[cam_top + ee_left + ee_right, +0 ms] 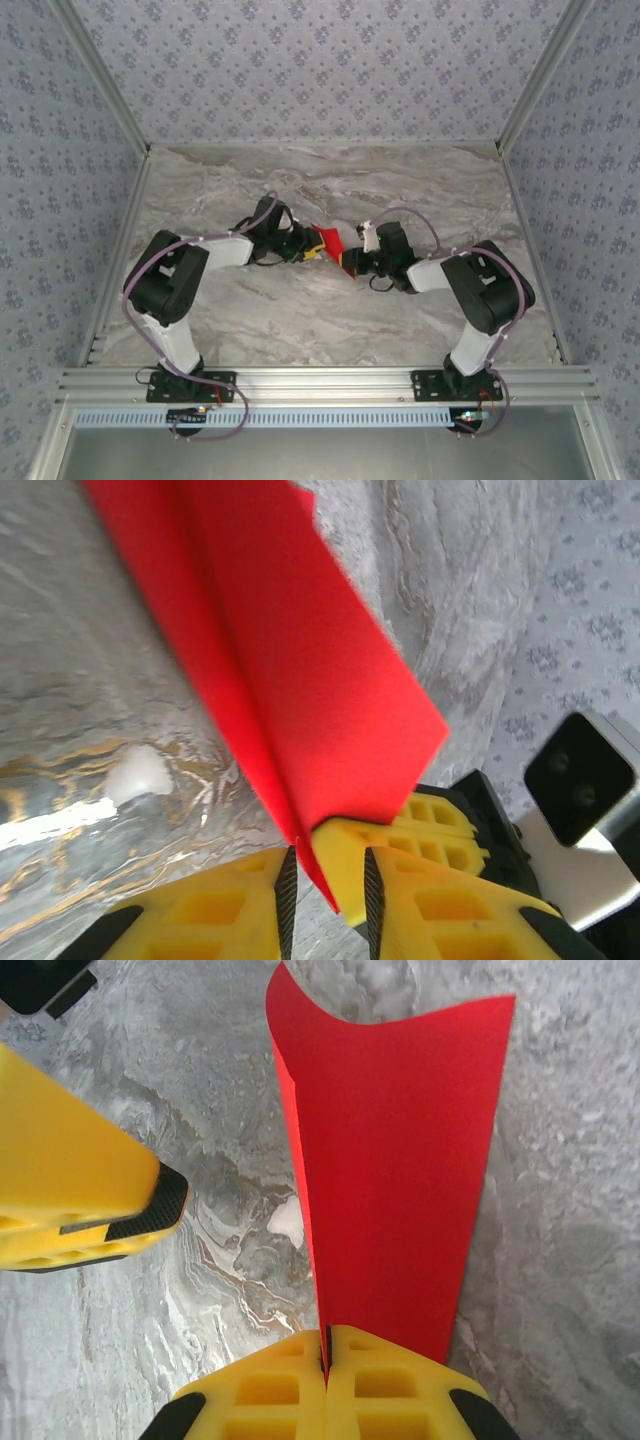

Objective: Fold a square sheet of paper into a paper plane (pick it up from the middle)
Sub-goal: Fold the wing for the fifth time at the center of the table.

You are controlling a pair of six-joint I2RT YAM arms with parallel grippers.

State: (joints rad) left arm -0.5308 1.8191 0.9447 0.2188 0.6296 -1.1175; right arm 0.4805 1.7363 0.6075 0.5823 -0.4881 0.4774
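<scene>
Right fingers (215,1400) on red paper (400,1160), marble table (150,1320) behind

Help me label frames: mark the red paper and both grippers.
red paper (400,1160), right wrist view, middle of its flat face
right gripper (326,1345), right wrist view, seam between its shut fingers
left gripper (328,885), left wrist view, gap between its fingers

Paper (400,1160): plain bright red on both faces, no print.
Bench (300,320): grey-white marble pattern with darker grey veins and faint golden-brown streaks.
Walls (320,60): pale blue-grey, with a small darker floral motif repeated all over.
Left pincer (328,880): yellow, with black ribbed inner faces.
Right pincer (326,1345): yellow, with black at the outer corners.
Arms (180,345): black joints and white links.
Cables (127,300): pale purple.
Frame (320,380): silver-grey metal.
</scene>
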